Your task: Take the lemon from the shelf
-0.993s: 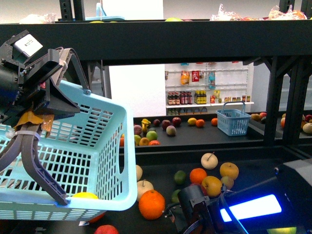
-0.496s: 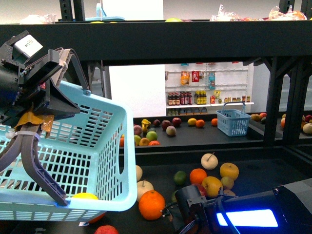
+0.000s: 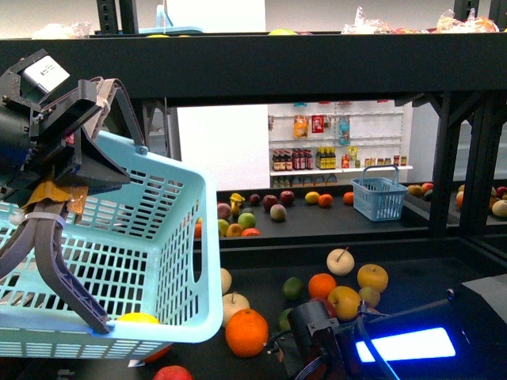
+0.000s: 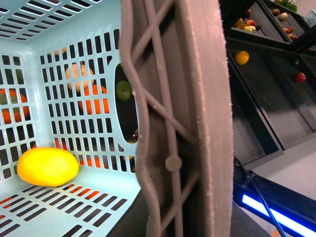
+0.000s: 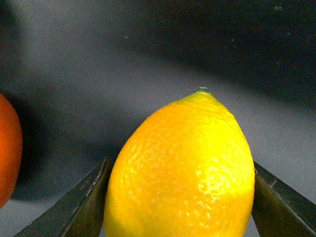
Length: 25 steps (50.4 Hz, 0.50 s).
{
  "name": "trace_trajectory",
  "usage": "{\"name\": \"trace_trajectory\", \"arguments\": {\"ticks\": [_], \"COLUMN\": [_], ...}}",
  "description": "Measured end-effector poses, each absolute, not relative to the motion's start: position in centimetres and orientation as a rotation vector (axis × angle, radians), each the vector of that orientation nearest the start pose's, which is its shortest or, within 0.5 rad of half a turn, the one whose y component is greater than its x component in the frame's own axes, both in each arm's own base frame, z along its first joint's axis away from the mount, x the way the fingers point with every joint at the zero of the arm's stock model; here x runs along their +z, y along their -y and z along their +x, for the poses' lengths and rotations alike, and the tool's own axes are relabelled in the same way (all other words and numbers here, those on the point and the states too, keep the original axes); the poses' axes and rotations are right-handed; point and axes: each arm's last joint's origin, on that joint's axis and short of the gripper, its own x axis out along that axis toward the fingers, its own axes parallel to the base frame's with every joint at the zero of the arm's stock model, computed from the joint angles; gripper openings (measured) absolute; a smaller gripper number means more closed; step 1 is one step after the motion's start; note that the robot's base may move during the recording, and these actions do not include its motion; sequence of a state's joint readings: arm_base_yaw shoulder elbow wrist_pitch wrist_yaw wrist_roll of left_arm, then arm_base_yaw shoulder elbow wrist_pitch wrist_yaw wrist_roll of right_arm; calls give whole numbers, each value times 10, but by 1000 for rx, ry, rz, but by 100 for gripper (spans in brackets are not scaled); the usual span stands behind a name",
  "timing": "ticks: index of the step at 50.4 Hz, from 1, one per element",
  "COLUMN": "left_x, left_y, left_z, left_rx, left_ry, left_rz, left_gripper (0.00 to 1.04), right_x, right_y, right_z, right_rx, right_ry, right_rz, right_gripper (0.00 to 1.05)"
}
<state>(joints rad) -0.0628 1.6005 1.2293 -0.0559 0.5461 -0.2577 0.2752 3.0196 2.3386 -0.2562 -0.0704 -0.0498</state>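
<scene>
Between the fingers [image 5: 86, 202] of the right tool [image 5: 180, 165] sits the lemon [image 5: 182, 177], pointed end away from the wrist. Both dark fingers press against its sides, closed only as far as the fruit allows. Behind it lies a black tray of the shelf [image 5: 148, 44]; whether the lemon touches it cannot be told. The left tool [image 3: 49, 253] is clamped on the handle of a tilted light-blue basket [image 3: 150, 237], which holds one yellow oval fruit [image 4: 48, 166] in its lower corner. Beyond both tools a smaller blue basket [image 3: 379, 198] stands on a farther tray, contents unseen.
</scene>
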Motion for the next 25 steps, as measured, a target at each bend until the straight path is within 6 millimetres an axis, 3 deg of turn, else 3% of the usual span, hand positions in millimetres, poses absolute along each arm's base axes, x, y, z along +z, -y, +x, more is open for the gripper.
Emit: {"name": "trace_trajectory", "arguments": {"ticks": [11,19,25], "left_x": [296,296,296], "left_y": [38,38,38], "left_z": [360,360,360], "left_rx": [-543,-543,-543], "left_ry": [-497,-497,-497], "left_rz": [-349,-349,-350], "left_gripper": [14,14,14], "right_x": [-25,52,123], "right_y": [-128,-67,-25], "right_z": [546,548,535], "right_rx": [284,164,124], "right_ry": [-873,-714,-594], "right_rz": [-111,-68,-15], "right_gripper": [72,72,72]}}
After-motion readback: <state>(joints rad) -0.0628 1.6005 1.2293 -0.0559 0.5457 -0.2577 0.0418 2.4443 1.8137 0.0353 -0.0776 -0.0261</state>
